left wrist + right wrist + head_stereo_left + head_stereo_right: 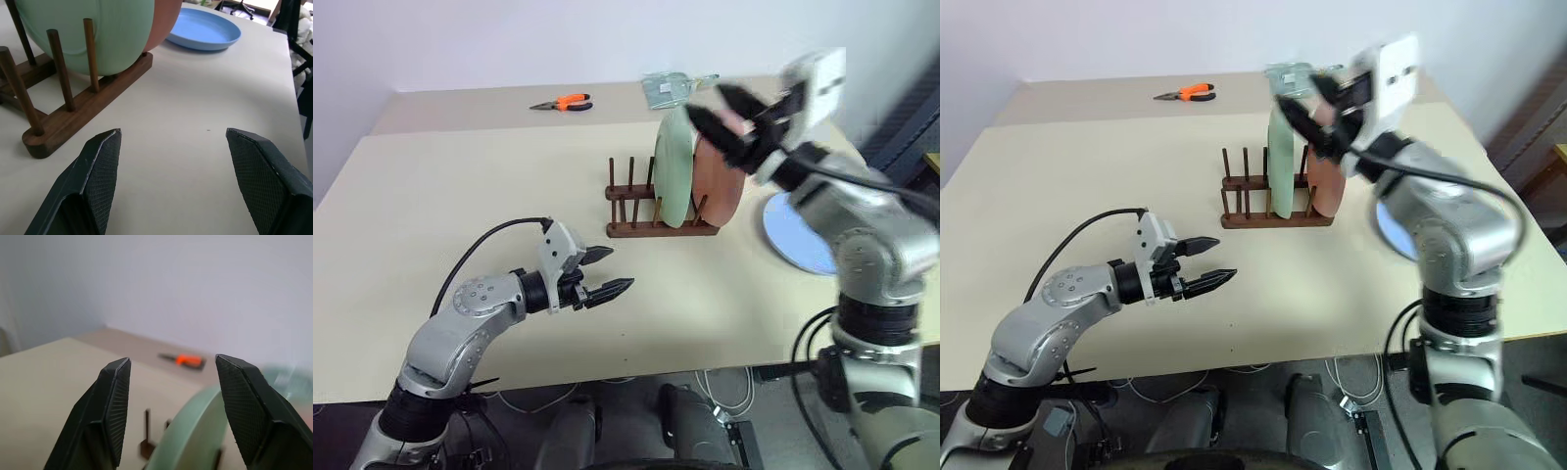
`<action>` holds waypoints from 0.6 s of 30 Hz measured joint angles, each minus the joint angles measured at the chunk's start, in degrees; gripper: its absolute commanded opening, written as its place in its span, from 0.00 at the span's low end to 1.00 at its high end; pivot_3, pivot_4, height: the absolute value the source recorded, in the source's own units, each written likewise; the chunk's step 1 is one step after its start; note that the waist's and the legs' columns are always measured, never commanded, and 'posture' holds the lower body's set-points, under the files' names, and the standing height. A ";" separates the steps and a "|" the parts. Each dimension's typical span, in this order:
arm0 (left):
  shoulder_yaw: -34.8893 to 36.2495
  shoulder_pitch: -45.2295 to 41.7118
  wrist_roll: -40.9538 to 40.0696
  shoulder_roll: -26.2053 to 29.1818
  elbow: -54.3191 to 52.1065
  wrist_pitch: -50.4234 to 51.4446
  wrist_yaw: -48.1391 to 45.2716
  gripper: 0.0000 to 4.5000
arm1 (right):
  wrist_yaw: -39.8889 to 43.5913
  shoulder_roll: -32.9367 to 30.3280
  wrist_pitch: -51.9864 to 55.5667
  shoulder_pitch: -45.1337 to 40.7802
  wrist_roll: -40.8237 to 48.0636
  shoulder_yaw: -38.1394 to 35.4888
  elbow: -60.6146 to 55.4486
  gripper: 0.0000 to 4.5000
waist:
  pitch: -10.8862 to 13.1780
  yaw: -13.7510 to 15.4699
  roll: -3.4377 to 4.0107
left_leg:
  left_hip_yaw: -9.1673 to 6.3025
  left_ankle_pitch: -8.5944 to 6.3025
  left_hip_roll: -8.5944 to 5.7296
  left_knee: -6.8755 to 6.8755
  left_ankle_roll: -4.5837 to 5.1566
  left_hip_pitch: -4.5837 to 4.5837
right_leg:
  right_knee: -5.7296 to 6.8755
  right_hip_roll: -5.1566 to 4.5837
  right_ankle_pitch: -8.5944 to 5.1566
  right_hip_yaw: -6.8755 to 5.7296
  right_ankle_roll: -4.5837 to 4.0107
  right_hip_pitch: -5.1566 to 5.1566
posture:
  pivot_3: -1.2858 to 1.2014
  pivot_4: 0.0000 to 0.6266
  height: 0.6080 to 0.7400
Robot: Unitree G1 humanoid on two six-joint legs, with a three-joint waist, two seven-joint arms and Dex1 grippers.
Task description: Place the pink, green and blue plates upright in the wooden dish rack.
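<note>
The wooden dish rack (pixel 658 223) stands mid-table. In it the green plate (pixel 673 168) stands upright between pegs, and the pink plate (pixel 719 188) stands upright just to its right, close against it. Flat on the table right of the rack lies the blue plate (pixel 793 233), partly behind my right arm. Above the tops of the green and pink plates my right gripper (pixel 707 102) hangs open, holding nothing. My left gripper (pixel 622 268) is open and empty, low over the table in front of the rack's left end. In the left wrist view the rack (pixel 78 110) and the blue plate (pixel 205 30) lie ahead.
Orange-handled pliers (pixel 570 102) lie at the back of the table. A clear plastic item (pixel 668 88) sits behind the rack. The rack's left pegs (pixel 630 181) hold nothing. The table's front edge (pixel 636 376) is near my left arm.
</note>
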 measured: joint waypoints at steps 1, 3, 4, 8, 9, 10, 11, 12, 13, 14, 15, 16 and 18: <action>-0.08 -0.20 0.19 0.10 0.11 -0.12 -0.23 0.79 | 1.17 -2.17 -0.10 0.25 0.76 -2.68 0.16 0.77 | 0.01 0.06 0.00 | 0.00 0.00 -0.01 0.02 0.01 -0.02 | -0.02 -0.01 0.00 0.00 0.00 0.01 | 0.52 0.24 1.00; -0.59 -1.20 0.70 0.23 0.87 -0.35 -1.32 0.79 | 3.43 -9.00 -0.07 3.48 1.34 -9.47 1.99 0.94 | 0.00 0.54 -0.05 | -0.03 -0.04 -0.02 0.06 0.06 0.00 | -0.10 -0.02 -0.02 -0.02 -0.01 0.13 | 0.52 0.24 1.00; -0.62 -1.33 0.91 0.34 1.12 -0.43 -1.63 0.79 | 3.93 -11.32 -0.04 5.30 0.78 -11.70 3.34 0.97 | 0.00 0.66 -0.06 | 0.02 -0.06 -0.02 0.06 0.09 0.02 | -0.14 -0.03 -0.03 -0.02 -0.01 0.14 | 0.52 0.24 1.00; -2.37 -3.39 1.44 -0.06 3.13 -1.50 -3.87 0.79 | 10.53 -19.39 -1.59 27.40 -5.37 -15.00 3.34 0.97 | -0.07 1.23 -0.14 | 0.05 -0.16 0.05 0.03 0.26 0.10 | -0.14 -0.02 -0.14 -0.08 -0.05 0.23 | 0.52 0.24 1.00; -2.67 -3.71 1.93 -0.04 3.91 -1.73 -4.29 0.79 | 12.07 -19.26 -1.64 33.23 -6.86 -12.96 3.19 0.97 | -0.04 1.14 -0.06 | 0.11 -0.16 0.04 0.04 0.26 0.11 | -0.12 -0.04 -0.14 -0.03 -0.05 0.22 | 0.52 0.24 1.00; -3.05 -3.99 2.17 -0.10 4.46 -1.99 -4.64 0.79 | 12.67 -18.75 -1.69 35.65 -7.67 -11.28 3.19 0.97 | 0.03 0.84 0.09 | 0.27 -0.16 0.04 0.07 0.26 0.12 | -0.10 -0.05 -0.12 0.09 -0.05 0.19 | 0.52 0.24 1.00; -3.92 -4.60 2.64 -0.47 5.13 -2.41 -4.99 0.79 | 12.84 -18.36 -2.60 37.85 -9.43 -8.96 3.19 0.97 | 0.09 0.44 0.26 | 0.51 -0.16 0.03 0.08 0.26 0.05 | -0.04 -0.12 -0.11 0.20 -0.03 0.20 | 0.52 0.24 1.00; -4.27 -4.75 2.99 -0.83 5.19 -2.64 -5.19 0.79 | 12.84 -18.36 -3.58 38.84 -11.30 -7.09 3.27 0.97 | 0.11 -0.01 0.30 | 0.58 -0.16 0.03 0.09 0.26 0.06 | -0.02 -0.14 -0.12 0.22 -0.03 0.25 | 0.52 0.24 1.00; -4.49 -4.90 3.13 -1.01 5.30 -2.73 -5.34 0.79 | 12.64 -18.39 -4.92 39.47 -13.23 -5.70 3.44 0.97 | 0.11 -0.19 0.29 | 0.60 -0.17 0.06 0.08 0.26 0.11 | -0.03 -0.14 -0.13 0.21 -0.02 0.29 | 0.52 0.24 1.00; -4.66 -5.19 3.29 -1.20 5.63 -2.80 -5.58 0.79 | 11.95 -18.41 -6.84 39.91 -16.26 -3.59 4.44 0.97 | 0.11 -0.33 0.22 | 0.59 -0.18 0.11 0.07 0.26 0.14 | -0.04 -0.11 -0.13 0.16 -0.03 0.32 | 0.52 0.24 1.00; -4.78 -5.46 3.44 -1.30 5.73 -2.80 -5.70 0.79 | 11.10 -18.26 -8.00 39.70 -18.46 -1.69 6.20 0.97 | 0.11 -0.39 0.14 | 0.58 -0.18 0.13 0.08 0.25 0.15 | -0.06 -0.09 -0.14 0.14 -0.03 0.32 | 0.52 0.24 1.00; -4.89 -5.68 3.53 -1.36 5.76 -2.84 -5.84 0.79 | 10.19 -17.97 -9.19 39.34 -20.86 0.28 8.60 0.97 | 0.11 -0.36 0.14 | 0.57 -0.18 0.12 0.09 0.25 0.17 | -0.07 -0.09 -0.13 0.13 -0.03 0.30 | 0.52 0.24 1.00; -4.89 -5.72 3.86 -1.36 5.80 -2.84 -5.92 0.79 | 8.84 -17.16 -11.96 37.53 -25.35 4.33 14.11 0.79 | 0.11 -0.29 0.14 | 0.57 -0.17 0.10 0.11 0.26 0.18 | -0.07 -0.11 -0.12 0.15 -0.04 0.19 | 0.52 0.24 1.00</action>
